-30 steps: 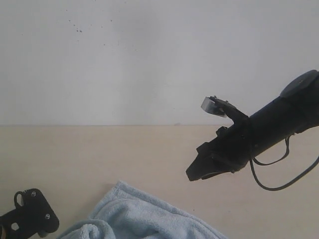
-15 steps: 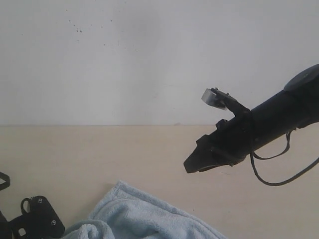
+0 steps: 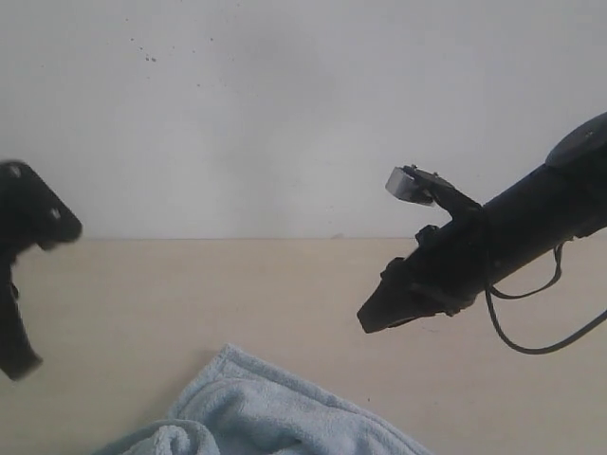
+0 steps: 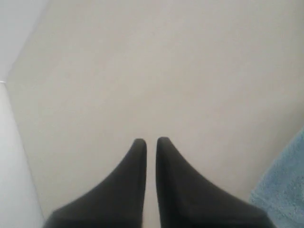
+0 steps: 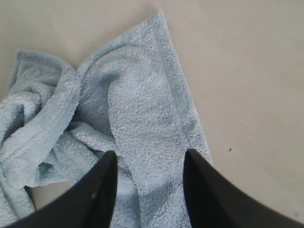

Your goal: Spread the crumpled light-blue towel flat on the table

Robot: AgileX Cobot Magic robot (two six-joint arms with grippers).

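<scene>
Towel [image 3: 256,412] lies crumpled, lower centre of frame, on table [image 3: 237,284]. Right gripper [image 5: 150,154] hangs jaws wide over its hemmed edge, likely lining up a pinch. Left gripper [image 4: 150,141] closed, empty, off the cloth.

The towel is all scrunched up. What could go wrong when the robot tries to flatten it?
1. The left gripper is shut on nothing over bare table, beside the towel; unless it opens, it may only shove the cloth.
2. The right gripper hangs open over bunched folds; it might pinch two layers, so a fold could stay in.
</scene>
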